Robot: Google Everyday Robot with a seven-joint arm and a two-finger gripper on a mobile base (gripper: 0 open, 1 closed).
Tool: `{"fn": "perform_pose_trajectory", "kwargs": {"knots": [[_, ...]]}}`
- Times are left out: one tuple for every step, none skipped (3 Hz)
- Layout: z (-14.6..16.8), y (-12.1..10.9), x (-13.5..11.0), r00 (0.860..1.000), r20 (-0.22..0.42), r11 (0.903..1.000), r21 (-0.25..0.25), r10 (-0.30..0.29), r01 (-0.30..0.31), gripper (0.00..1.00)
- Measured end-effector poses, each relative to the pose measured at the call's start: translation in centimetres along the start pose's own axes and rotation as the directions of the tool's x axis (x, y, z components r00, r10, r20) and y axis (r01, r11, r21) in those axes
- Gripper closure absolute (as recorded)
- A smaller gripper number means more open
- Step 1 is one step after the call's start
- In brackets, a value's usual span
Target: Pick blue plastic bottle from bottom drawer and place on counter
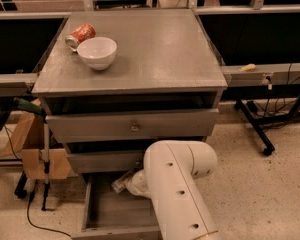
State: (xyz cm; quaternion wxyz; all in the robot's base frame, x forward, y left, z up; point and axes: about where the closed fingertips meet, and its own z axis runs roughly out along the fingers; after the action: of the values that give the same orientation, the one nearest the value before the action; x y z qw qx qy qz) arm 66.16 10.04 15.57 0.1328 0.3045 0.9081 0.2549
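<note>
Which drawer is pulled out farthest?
The bottom drawer, pulled out far past the middle drawer and top drawer; the pincer reaches into it by the blue plastic bottle.

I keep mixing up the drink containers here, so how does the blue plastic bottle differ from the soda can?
The blue plastic bottle is pale and clear; the soda can is orange-red. The bottle lies in the open bottom drawer; the can lies on the counter beside a white bowl. The gripper, mostly hidden behind the arm, is at the bottle, far from the can. Both are small drink containers, neither upright.
</note>
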Motion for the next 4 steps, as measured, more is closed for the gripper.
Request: {"fn": "perform_pose_trajectory", "kwargs": {"knots": [[-0.4,0.3,0.0,1.000,0.000,1.0000,0.000,0.000,0.000,0.82],[-1.0,0.6,-0.1,1.000,0.000,1.0000,0.000,0.000,0.000,0.58],[-1.0,-0.4,0.2,1.000,-0.012,0.9999,0.008,0.007,-0.007,0.35],[-0.9,-1.4,0.4,1.000,-0.026,0.9998,0.017,0.006,-0.006,0.11]]}}
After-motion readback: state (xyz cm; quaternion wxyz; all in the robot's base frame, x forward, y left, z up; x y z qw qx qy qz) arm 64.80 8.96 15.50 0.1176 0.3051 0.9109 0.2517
